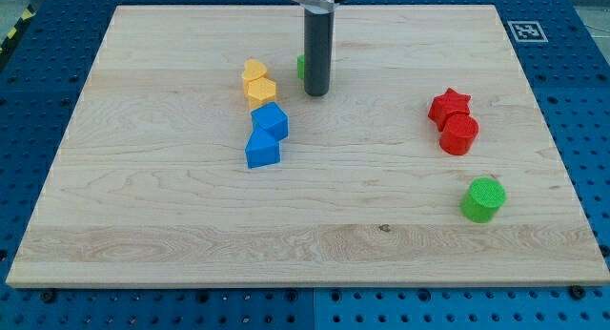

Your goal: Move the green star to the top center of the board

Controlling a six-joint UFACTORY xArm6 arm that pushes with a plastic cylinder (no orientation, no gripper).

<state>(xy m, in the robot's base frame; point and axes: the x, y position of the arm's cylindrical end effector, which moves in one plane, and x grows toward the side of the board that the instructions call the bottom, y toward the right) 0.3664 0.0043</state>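
Note:
The green star [300, 66] is almost wholly hidden behind my dark rod; only a green sliver shows at the rod's left side, near the view's top centre of the wooden board [143, 225]. My tip [316, 92] rests on the board right in front of the star, touching or nearly touching it. The yellow blocks [257, 82] lie just left of the tip.
Two blue blocks [266, 134] sit below the yellow ones. A red star [450, 106] and a red cylinder [459, 134] touch at the view's right. A green cylinder [483, 198] stands at the lower right. A fiducial tag [524, 30] marks the top right corner.

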